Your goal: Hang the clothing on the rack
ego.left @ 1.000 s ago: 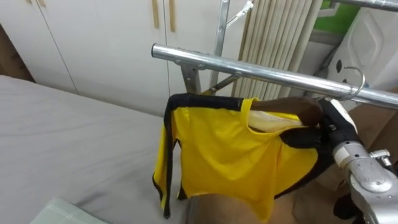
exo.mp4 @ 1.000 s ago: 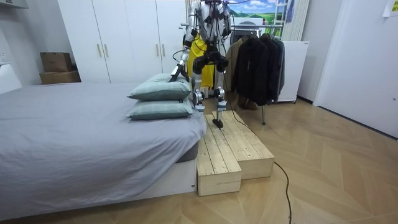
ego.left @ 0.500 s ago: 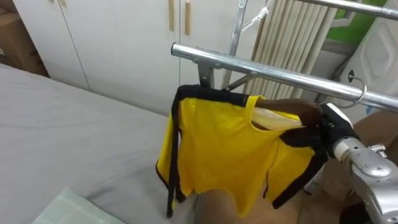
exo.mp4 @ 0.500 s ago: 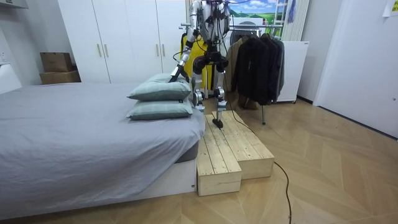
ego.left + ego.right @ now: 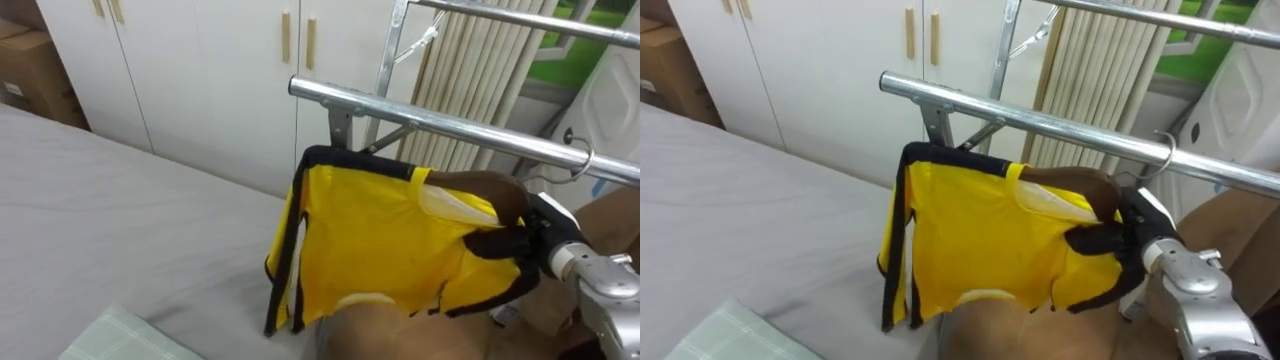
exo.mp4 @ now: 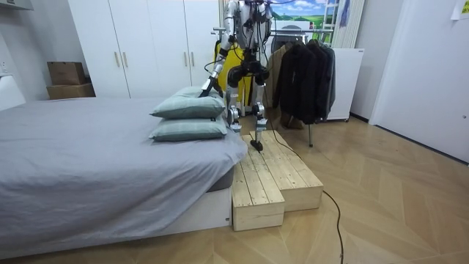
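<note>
Grey bed [image 5: 120, 240] is closest. Over its edge, the right hand [image 5: 515, 238] is clamped round the collar end of a yellow black-trimmed shirt [image 5: 370, 240], held just below the metal rail [image 5: 420, 115]. The hanger hook [image 5: 578, 152] is up at the rail. White wardrobe [image 5: 220, 70] behind. In the room view the left hand [image 6: 203, 89] hangs by the pillows [image 6: 189, 117]; can't tell its state.

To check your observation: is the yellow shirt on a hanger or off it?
On: the brown hanger shows in the neck of the yellow shirt, its hook by the rail.
</note>
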Available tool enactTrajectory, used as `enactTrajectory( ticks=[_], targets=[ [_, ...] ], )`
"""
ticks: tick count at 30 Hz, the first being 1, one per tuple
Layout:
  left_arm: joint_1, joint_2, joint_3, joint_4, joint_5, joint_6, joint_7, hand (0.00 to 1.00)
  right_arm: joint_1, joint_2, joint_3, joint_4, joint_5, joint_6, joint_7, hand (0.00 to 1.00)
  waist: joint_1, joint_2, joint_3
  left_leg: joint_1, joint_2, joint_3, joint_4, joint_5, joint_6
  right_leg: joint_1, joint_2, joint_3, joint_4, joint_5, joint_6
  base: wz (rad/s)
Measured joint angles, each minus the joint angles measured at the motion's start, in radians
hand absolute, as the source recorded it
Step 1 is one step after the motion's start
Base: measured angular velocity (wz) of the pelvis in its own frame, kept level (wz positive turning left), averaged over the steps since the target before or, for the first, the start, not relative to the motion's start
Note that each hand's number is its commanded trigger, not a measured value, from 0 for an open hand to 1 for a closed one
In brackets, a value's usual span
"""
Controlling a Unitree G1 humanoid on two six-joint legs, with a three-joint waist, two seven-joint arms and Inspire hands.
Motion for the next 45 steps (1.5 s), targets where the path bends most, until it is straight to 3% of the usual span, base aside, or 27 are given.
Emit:
enactTrajectory(
  ticks=[7, 16, 17, 18, 19, 21, 30, 45],
  targets=[
    [0.0, -0.001, -0.001, 0.0, -0.008, 0.0, 0.014, 0.0, 0.002, 0.0, -0.017, 0.054, -0.009, -0.042, -0.021, 1.0, 0.0, -0.001, -0.0031, -0.001, 0.001, 0.002, 0.0, 0.0, -0.001, 0.001, 0.001, 0.001, -0.004, 0.002, -0.002, 0.0],
    [0.0, -0.001, 0.0, 0.0, -0.018, 0.0, 0.014, 0.0, 0.014, 0.0, -0.023, 0.055, -0.017, -0.048, -0.037, 0.98, 0.0, 0.004, -0.0075, 0.005, 0.003, 0.001, 0.0, -0.002, -0.006, 0.012, 0.003, -0.003, -0.015, 0.007, -0.003, 0.0],
    [0.0, -0.001, 0.0, 0.0, -0.018, 0.0, 0.014, 0.0, 0.014, 0.0, -0.023, 0.055, -0.017, -0.048, -0.037, 0.85, 0.0, 0.004, -0.0076, 0.005, 0.003, 0.001, 0.0, -0.002, -0.006, 0.012, 0.003, -0.003, -0.015, 0.007, -0.003, 0.0],
    [0.0, -0.001, 0.0, 0.0, -0.018, 0.0, 0.013, 0.0, 0.014, 0.0, -0.023, 0.055, -0.017, -0.048, -0.037, 0.62, 0.0, 0.004, -0.0076, 0.005, 0.003, 0.001, 0.0, -0.002, -0.006, 0.012, 0.003, -0.003, -0.015, 0.007, -0.003, 0.0],
    [0.0, -0.001, 0.0, 0.0, -0.018, 0.0, 0.013, 0.0, 0.014, 0.0, -0.023, 0.055, -0.017, -0.048, -0.037, 0.53, 0.0, 0.004, -0.0077, 0.005, 0.003, 0.001, 0.0, -0.002, -0.006, 0.013, 0.003, -0.003, -0.015, 0.008, -0.003, 0.0],
    [0.0, -0.001, 0.0, 0.0, -0.018, 0.0, 0.013, 0.0, 0.015, 0.0, -0.023, 0.056, -0.016, -0.048, -0.037, 0.0, 0.0, 0.004, -0.0077, 0.006, 0.003, 0.001, 0.0, -0.002, -0.006, 0.013, 0.003, -0.003, -0.015, 0.008, -0.003, 0.0],
    [0.001, -0.001, 0.0, 0.0, -0.02, 0.0, 0.013, 0.0, 0.019, 0.0, -0.09, 0.095, 0.01, -0.026, -0.058, 0.0, 0.0, 0.005, -0.0075, 0.008, 0.003, 0.005, -0.003, -0.001, -0.005, 0.011, 0.004, 0.002, -0.015, 0.008, -0.003, -0.01],
    [0.001, 0.001, 0.018, 0.006, -0.028, 0.0, -0.007, 0.0, 0.019, -0.001, -0.092, 0.083, 0.002, -0.017, -0.056, 0.0, 0.0, 0.005, -0.0073, 0.014, 0.003, 0.019, -0.009, -0.002, -0.006, 0.007, 0.006, 0.012, -0.011, 0.008, -0.003, -0.01]
  ],
)
